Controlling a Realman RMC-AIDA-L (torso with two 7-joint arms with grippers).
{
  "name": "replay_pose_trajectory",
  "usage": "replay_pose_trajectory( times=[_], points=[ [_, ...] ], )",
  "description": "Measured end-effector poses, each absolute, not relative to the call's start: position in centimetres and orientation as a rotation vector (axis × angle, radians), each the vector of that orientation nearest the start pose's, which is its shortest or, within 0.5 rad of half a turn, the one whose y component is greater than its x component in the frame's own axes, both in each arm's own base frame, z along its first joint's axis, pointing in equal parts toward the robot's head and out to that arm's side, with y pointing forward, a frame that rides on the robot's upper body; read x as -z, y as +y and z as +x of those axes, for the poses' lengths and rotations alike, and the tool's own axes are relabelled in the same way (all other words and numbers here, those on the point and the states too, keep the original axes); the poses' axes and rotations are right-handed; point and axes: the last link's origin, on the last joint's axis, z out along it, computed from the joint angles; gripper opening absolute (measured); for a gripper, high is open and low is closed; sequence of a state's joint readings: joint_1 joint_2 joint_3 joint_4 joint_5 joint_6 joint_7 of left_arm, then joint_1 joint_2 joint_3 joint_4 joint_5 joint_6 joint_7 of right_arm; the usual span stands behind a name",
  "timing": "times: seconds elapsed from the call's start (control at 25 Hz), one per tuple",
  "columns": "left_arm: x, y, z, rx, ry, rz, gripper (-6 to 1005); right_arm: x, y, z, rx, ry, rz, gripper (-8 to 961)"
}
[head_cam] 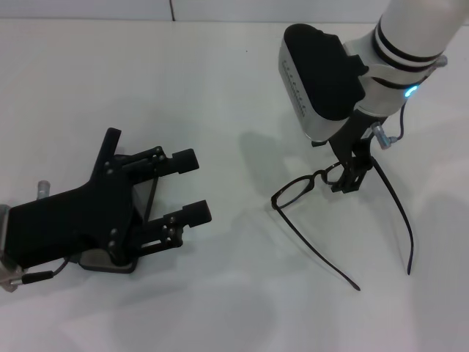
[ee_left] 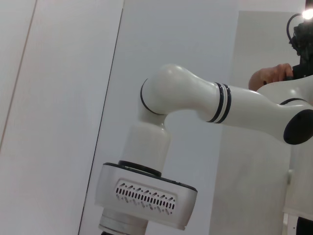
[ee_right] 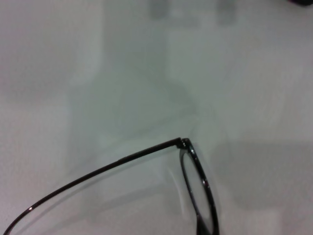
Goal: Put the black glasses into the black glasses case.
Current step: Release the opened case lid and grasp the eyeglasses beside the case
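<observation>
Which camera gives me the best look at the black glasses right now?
The head view: it shows the whole black glasses on the table, both temple arms spread open, with the right gripper at the frame front. The right wrist view shows only one lens rim and one temple arm. The left wrist view shows none of them.

1. The white bench (head_cam: pixel 220 308) carries everything before me.
2. The black glasses (head_cam: pixel 300 189) rest on it at about three o'clock, temple arms spread toward five o'clock.
3. My left claw (head_cam: pixel 190 188) lies at nine o'clock.
</observation>
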State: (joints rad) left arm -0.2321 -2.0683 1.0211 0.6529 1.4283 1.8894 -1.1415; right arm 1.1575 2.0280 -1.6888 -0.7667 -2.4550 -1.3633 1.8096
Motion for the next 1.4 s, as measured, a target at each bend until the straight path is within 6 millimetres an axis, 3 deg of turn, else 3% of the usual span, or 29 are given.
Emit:
replay_pose_trajectory(
  times=[0.36, 0.56, 0.8, 1.2, 1.4],
  points=[
    [-1.1, 23.5, -26.0, 1.331, -0.358, -2.605, 693, 7.9, 39.8, 8.9, 0.971, -0.626, -2.938, 786],
    [-1.1, 23.3, -26.2, 1.33, -0.369, -2.596, 693, 8.3, 39.8, 9.0, 0.981, -0.65, -2.92, 565],
    [-1.1, 23.3, -26.2, 1.329, -0.37, -2.595, 693, 8.7, 39.7, 9.0, 0.969, -0.657, -2.924, 403],
    [-0.9, 23.1, -26.5, 1.328, -0.37, -2.588, 692, 9.0, 39.3, 9.2, 0.953, -0.626, -2.942, 313],
    [-1.0, 23.0, -26.7, 1.329, -0.376, -2.579, 692, 9.0, 38.9, 9.3, 0.961, -0.581, -2.943, 168]
  ],
)
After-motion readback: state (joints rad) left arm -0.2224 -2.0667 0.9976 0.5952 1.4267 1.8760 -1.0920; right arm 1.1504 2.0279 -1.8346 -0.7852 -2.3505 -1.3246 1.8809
